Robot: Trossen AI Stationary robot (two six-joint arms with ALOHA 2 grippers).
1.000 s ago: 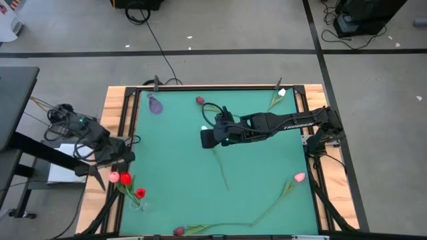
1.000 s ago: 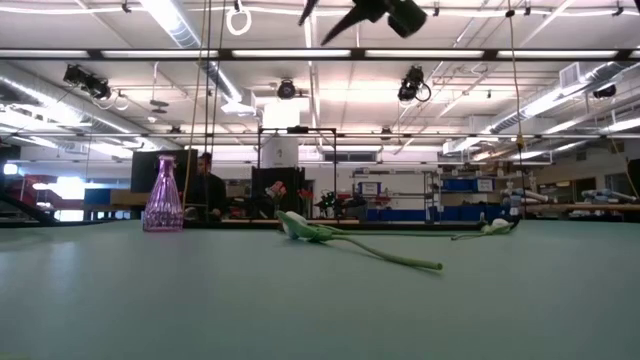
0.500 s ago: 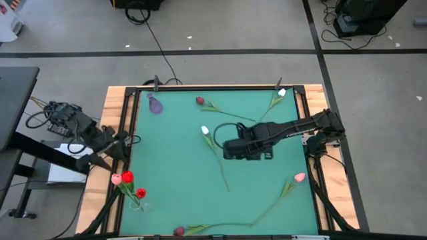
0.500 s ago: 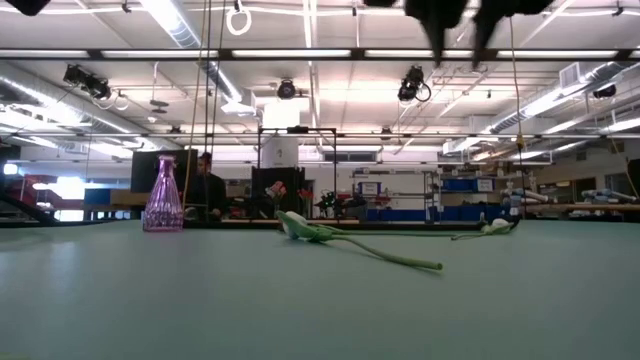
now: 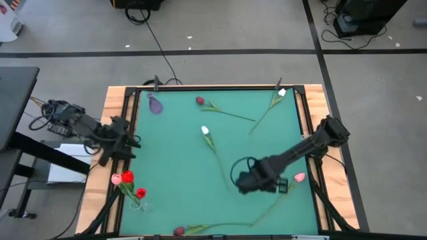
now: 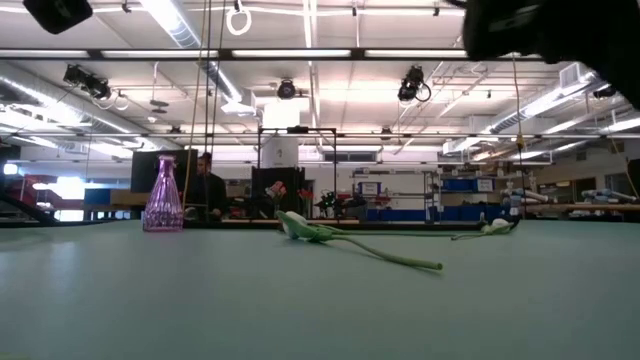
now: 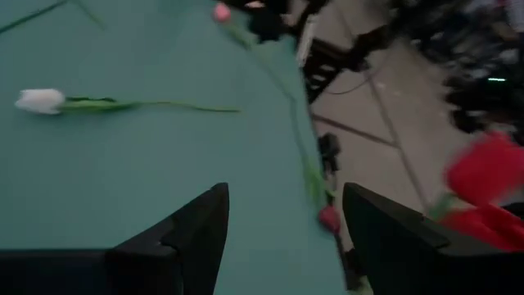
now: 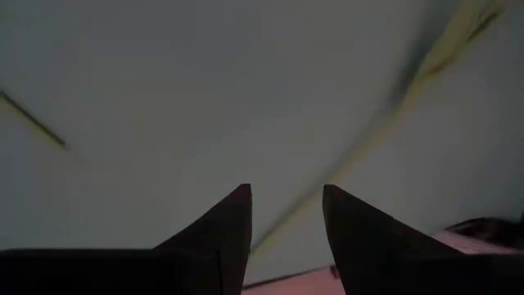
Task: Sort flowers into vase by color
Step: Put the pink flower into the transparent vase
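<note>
Tulips lie scattered on the green table [image 5: 173, 153]: a white one [image 5: 205, 131] in the middle, a dark red one [image 5: 199, 101] and a white one [image 5: 282, 93] at the far edge, a pink one [image 5: 299, 177] near right, and a dark red one [image 5: 179, 231] at the near edge. Red and pink heads [image 5: 126, 178] stand in a clear vase at the near left. A purple vase [image 5: 155, 105] stands at the far left. My right gripper [image 5: 250, 183] hangs open, pointing down, left of the pink tulip and over its stem [image 8: 377, 131]. My left gripper [image 7: 282, 190] is open at the table's left edge.
A wooden frame [image 5: 113, 107] rims the table. Cables and a grey box [image 5: 63, 113] lie off the left edge. In the low view, the purple vase [image 6: 164, 195] and the white tulip [image 6: 300, 228] stand out before the room behind.
My right gripper has swung from the table's middle toward the near right, sinking and tipping to point down beside the pink tulip. My left gripper has drawn toward the far edge, away from the vase with red heads, rolling as it went. No flower has moved.
</note>
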